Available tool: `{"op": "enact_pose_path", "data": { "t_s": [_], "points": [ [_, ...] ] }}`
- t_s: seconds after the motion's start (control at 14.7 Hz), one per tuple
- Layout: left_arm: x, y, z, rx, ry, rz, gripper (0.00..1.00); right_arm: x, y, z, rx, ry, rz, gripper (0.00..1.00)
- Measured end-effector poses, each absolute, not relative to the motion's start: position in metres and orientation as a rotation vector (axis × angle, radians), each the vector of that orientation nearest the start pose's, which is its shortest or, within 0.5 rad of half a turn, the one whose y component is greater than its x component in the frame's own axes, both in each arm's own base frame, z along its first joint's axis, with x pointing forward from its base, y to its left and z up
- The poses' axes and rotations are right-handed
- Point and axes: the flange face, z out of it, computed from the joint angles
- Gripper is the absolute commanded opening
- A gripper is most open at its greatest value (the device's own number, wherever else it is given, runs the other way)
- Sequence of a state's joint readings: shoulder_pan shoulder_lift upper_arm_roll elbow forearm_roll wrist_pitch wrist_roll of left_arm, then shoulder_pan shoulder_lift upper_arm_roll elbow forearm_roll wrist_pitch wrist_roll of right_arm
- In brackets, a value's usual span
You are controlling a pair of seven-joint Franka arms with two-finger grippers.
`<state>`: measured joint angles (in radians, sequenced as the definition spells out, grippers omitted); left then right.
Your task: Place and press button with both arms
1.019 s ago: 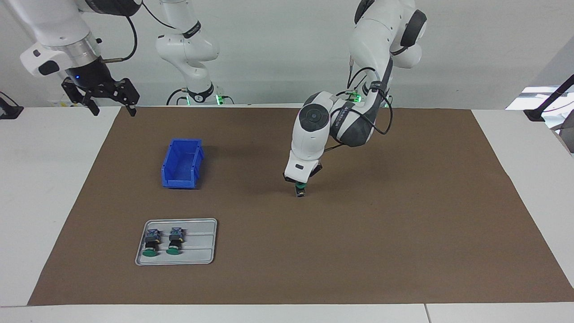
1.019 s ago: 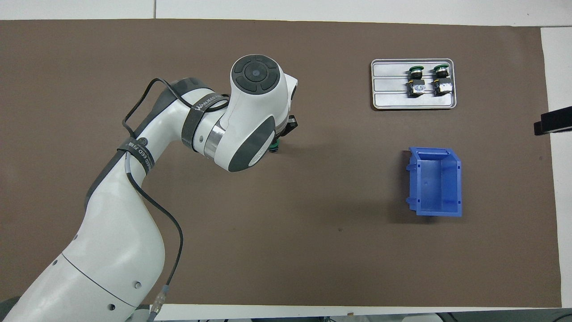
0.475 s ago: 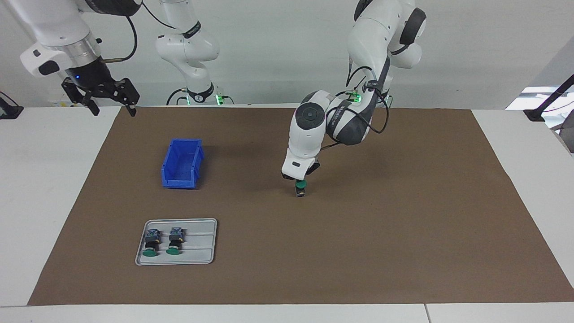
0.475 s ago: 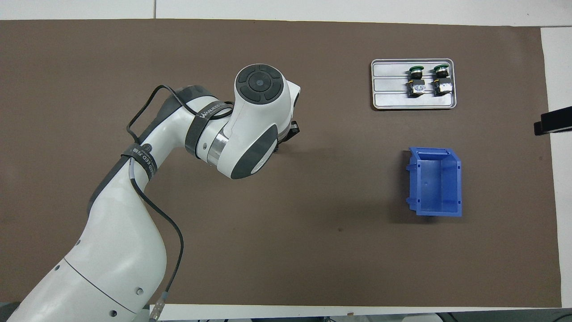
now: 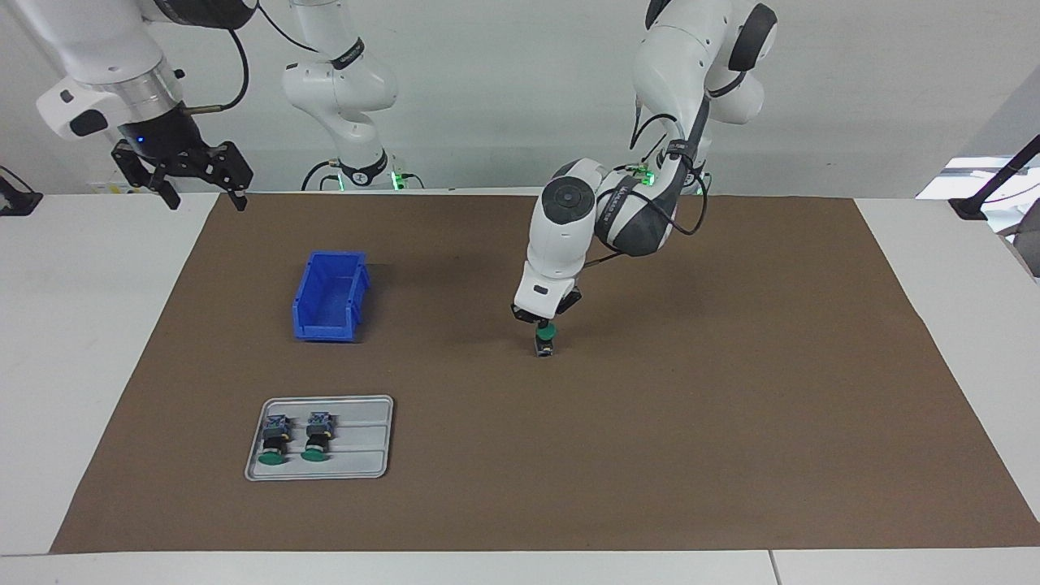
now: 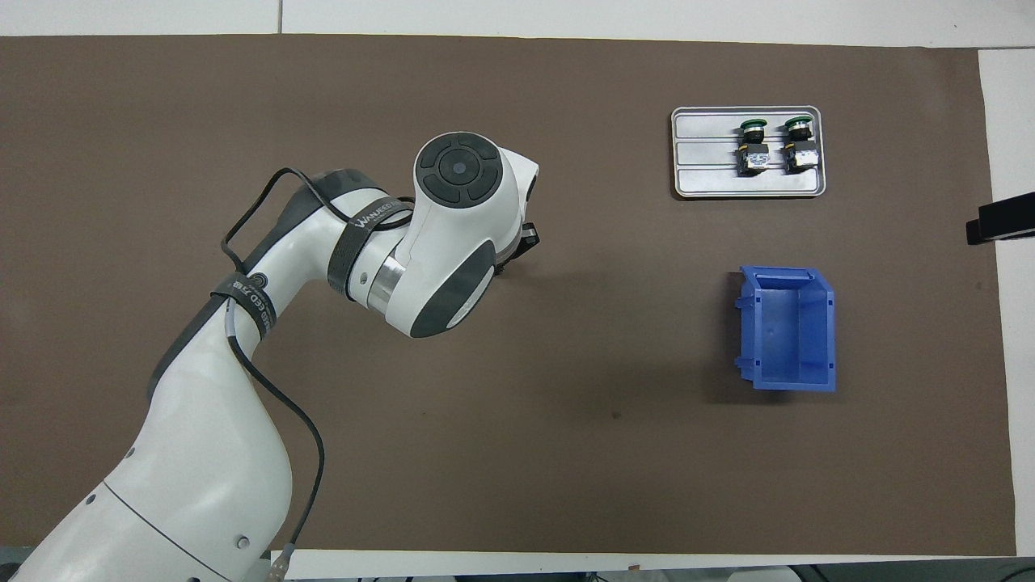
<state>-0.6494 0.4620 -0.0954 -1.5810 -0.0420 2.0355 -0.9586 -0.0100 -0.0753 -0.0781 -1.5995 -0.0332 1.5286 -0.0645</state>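
A button (image 5: 545,341) stands upright on the brown mat near its middle, green cap up. My left gripper (image 5: 541,323) hangs right over the cap, shut, with its fingertips at the cap's top; I cannot tell whether they touch it. In the overhead view the left arm's wrist (image 6: 457,230) covers this button. My right gripper (image 5: 205,195) waits open and raised over the white table at the right arm's end, holding nothing.
A grey tray (image 5: 366,439) (image 6: 703,153) holds two more green-capped buttons (image 5: 275,443) (image 5: 315,439) lying on their sides. A blue bin (image 5: 329,331) (image 6: 788,384) sits on the mat, nearer to the robots than the tray.
The left arm's wrist has shifted a little sideways, and the shut gripper is still at about the same height over the button's cap. The button and the right arm have not moved.
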Motion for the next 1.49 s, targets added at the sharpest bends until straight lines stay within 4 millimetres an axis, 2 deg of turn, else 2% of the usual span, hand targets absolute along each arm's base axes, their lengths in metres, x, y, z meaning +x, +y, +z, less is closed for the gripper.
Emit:
{"op": "enact_pose_path", "data": {
  "t_s": [0.41,0.61,0.81,1.02,1.09,1.15,1.22,1.29,1.36,1.43,1.49],
  "points": [
    [0.505,-0.457,0.368,-3.174,-0.391,0.088,0.01,0.524,-0.052,0.648,-3.169,0.039,-0.003,0.99],
    [0.506,-0.457,0.369,-3.174,-0.392,0.089,0.08,0.524,-0.052,0.648,-3.169,0.039,-0.003,0.99],
    [0.506,-0.457,0.37,-3.175,-0.394,0.088,0.08,0.524,-0.052,0.648,-3.169,0.039,-0.003,0.99],
    [0.51,-0.455,0.38,-3.192,-0.422,0.09,0.11,0.524,-0.052,0.648,-3.169,0.039,-0.003,0.99],
    [0.512,-0.453,0.388,-3.203,-0.439,0.088,0.15,0.524,-0.052,0.648,-3.169,0.039,-0.003,0.99],
    [0.514,-0.451,0.399,-3.216,-0.455,0.079,0.21,0.524,-0.052,0.648,-3.169,0.039,-0.003,0.99],
    [0.514,-0.447,0.412,-3.226,-0.465,0.07,0.34,0.524,-0.052,0.648,-3.169,0.039,-0.003,0.99],
    [0.514,-0.443,0.426,-3.232,-0.473,0.062,0.66,0.524,-0.052,0.648,-3.169,0.039,-0.003,0.99],
    [0.514,-0.438,0.44,-3.237,-0.482,0.049,0.91,0.524,-0.052,0.648,-3.169,0.039,-0.003,0.99],
    [0.516,-0.432,0.453,-3.243,-0.496,0.033,1.0,0.524,-0.052,0.648,-3.169,0.039,-0.003,0.99],
    [0.517,-0.424,0.464,-3.245,-0.51,0.024,1.0,0.524,-0.052,0.648,-3.169,0.039,-0.003,0.99]
  ]
}}
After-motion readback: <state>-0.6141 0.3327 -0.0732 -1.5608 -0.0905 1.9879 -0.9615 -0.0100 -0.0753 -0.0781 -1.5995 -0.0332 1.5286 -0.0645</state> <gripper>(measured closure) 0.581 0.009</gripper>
